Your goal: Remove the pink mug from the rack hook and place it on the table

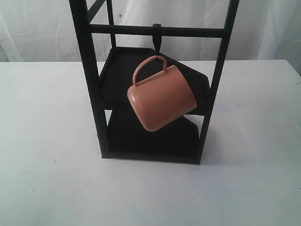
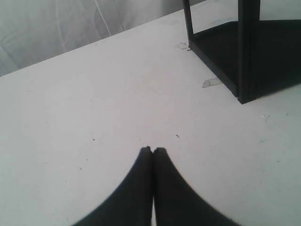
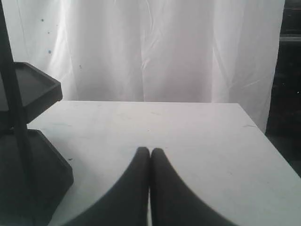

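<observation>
the pink mug hangs by its handle from the rack hook, at the hook's 6 o'clock in the exterior view, above the table. its long axis runs from base at 8 o'clock to mouth at 2. the left gripper and right gripper are both pinched closed and empty. neither wrist view shows the mug, so i cannot tell which is nearer.
</observation>
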Controlling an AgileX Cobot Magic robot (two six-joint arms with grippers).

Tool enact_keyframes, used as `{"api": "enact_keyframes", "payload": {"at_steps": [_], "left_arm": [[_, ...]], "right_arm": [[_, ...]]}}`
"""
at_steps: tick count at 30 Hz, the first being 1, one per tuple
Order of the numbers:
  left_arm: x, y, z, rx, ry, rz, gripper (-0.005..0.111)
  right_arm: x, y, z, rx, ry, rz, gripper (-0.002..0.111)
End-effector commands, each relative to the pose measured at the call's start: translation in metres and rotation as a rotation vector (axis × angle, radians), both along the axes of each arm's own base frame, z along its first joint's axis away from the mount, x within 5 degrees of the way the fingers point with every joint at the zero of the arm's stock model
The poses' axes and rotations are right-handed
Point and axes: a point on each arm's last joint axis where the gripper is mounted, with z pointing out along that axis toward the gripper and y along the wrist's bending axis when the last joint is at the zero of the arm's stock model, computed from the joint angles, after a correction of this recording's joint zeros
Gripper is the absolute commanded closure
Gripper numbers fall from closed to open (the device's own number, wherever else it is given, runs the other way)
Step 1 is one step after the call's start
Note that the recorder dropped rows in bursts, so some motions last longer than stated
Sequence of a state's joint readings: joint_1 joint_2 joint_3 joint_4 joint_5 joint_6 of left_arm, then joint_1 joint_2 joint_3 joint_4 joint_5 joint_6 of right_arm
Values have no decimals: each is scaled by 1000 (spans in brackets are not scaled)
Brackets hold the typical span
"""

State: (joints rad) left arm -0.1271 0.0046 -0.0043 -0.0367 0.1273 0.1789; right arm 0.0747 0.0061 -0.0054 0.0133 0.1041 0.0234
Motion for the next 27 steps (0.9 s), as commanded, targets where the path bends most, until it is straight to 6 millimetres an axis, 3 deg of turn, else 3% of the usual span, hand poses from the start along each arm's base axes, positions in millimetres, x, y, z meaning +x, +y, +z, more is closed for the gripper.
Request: {"api": "enact_keyframes", "payload": {"at_steps": [1, 6, 12, 15, 17, 20, 25, 27], "left_arm": [[0, 0, -2, -3, 9, 3, 107], [0, 0, -2, -3, 9, 3, 107], [0, 0, -2, -3, 9, 3, 107], [0, 0, -2, -2, 13, 3, 107], [-1, 0, -3, -1, 23, 2, 107], [-1, 0, -5, 2, 44, -1, 107], [-2, 0, -6, 4, 61, -2, 107], [-2, 0, -6, 4, 61, -2, 107]], "right_arm": [[0, 0, -2, -16, 3, -5, 108], [0, 0, -1, -15, -7, -5, 108], [-4, -1, 26, 122, -294, 5, 108], [-4, -1, 27, 434, -288, 53, 108], [-4, 0, 27, 472, -241, 60, 108], [-8, 1, 43, 554, -133, 72, 108], [-18, 5, 79, 395, -13, 169, 108], [-18, 10, 94, 245, 64, 250, 108]]}}
